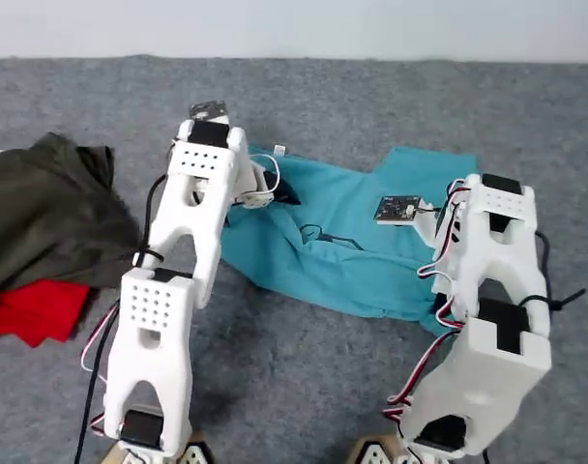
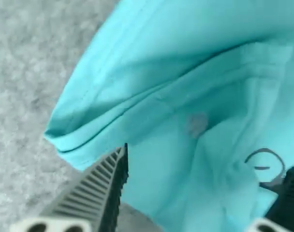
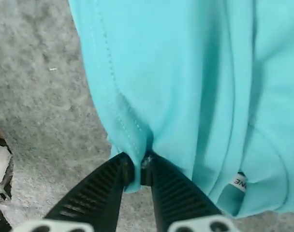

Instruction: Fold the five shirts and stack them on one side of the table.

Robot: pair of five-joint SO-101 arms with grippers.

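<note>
Right gripper [image 3: 137, 166] is pinching the teal shirt [image 1: 344, 253] at its stitched hem; left gripper [image 2: 205, 169] is hanging spread over a folded edge. Teal shirt is lying crumpled mid-frame in the high view. Light, limp, probably slumping when lifted, so hems are looking like the best hold.

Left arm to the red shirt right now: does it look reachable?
Probably yes: the left gripper is open over the teal shirt, holding nothing, and the red shirt lies partly uncovered on that arm's side.
</note>
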